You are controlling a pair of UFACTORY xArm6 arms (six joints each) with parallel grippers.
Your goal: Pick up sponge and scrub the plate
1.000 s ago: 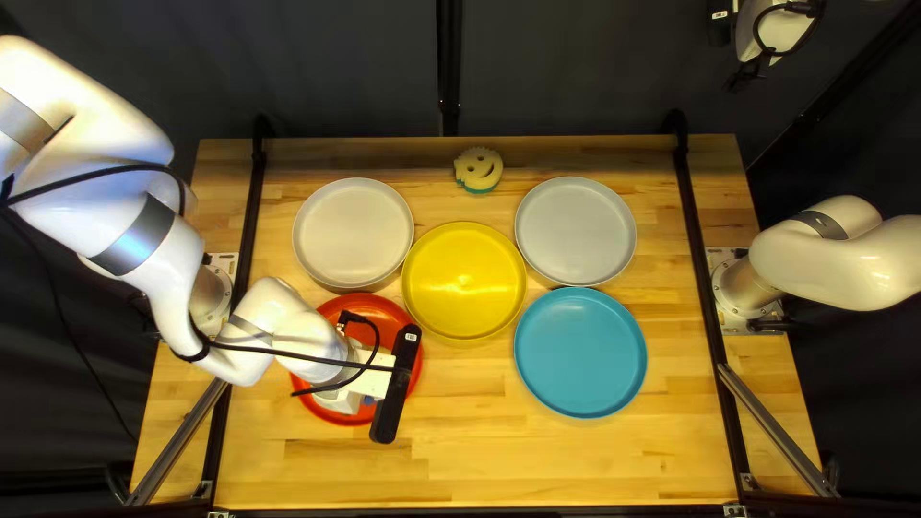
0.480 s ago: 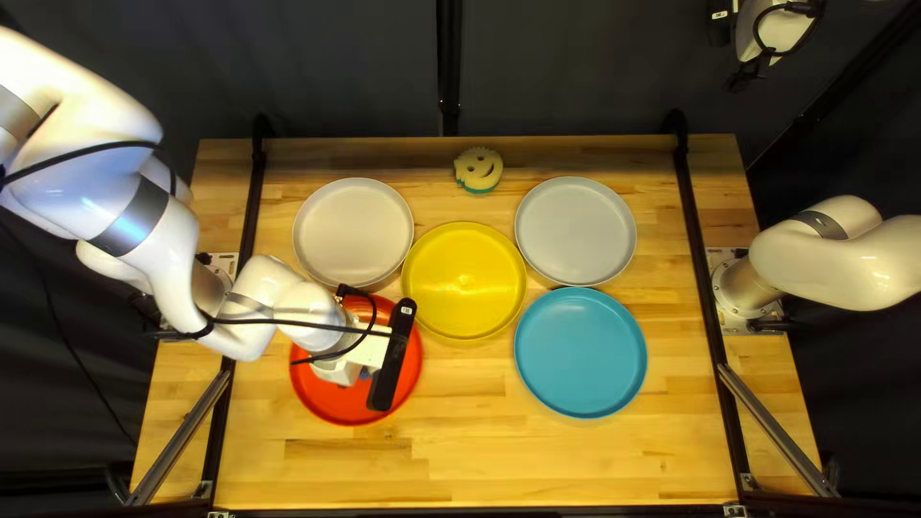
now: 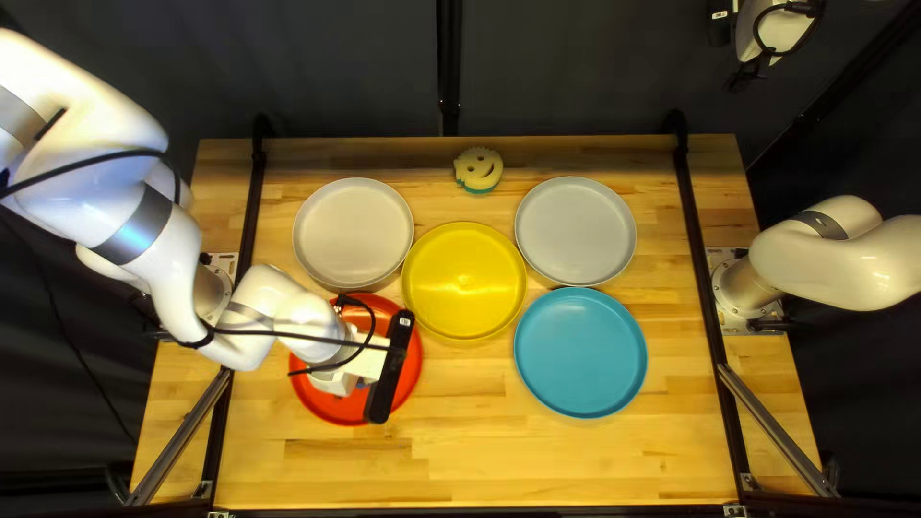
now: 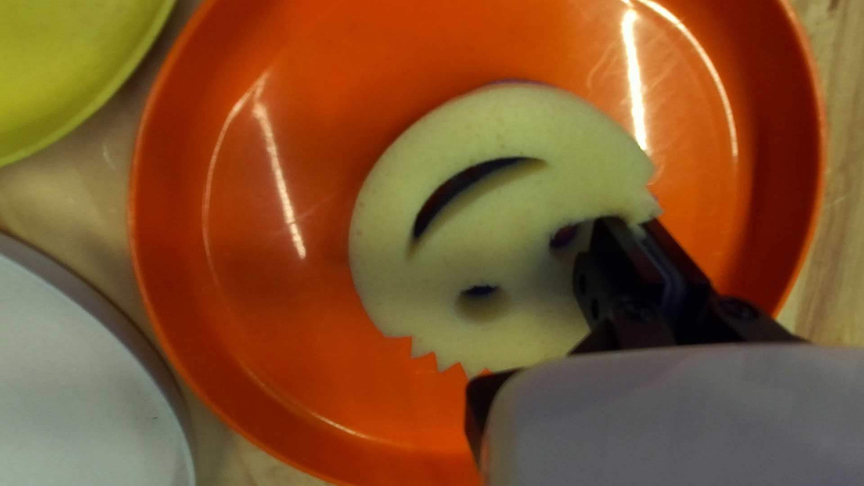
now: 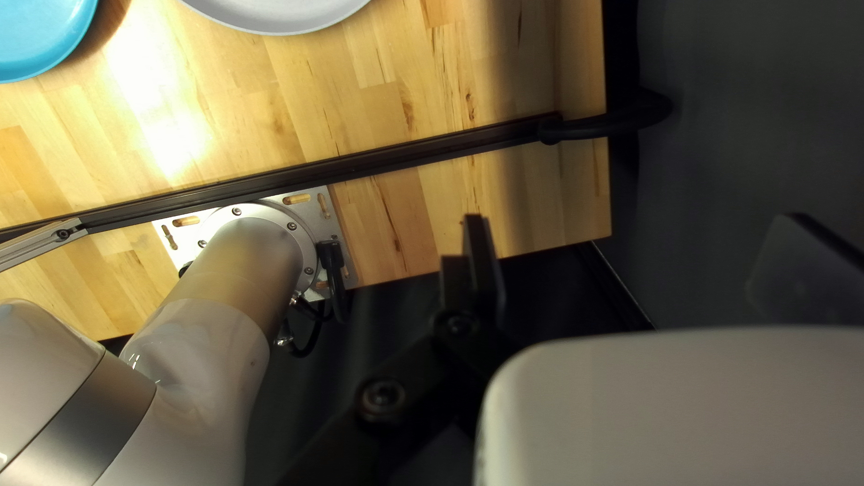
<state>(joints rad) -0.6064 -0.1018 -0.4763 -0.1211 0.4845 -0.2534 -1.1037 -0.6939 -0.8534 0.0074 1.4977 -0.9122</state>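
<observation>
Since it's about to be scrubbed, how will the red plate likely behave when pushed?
The red plate may slide rather than tip, since it looks broad, low and flat on the table. Its smooth, shiny, plastic-looking surface suggests it's fairly light, stiff and perhaps slippery.

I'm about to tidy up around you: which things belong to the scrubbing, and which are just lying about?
In the job:
- sponge on the red plate
- red plate
- left claw, at that sponge

Just lying about:
- smiley sponge near the table's far edge
- white plate
- yellow plate
- grey plate
- blue plate
</observation>
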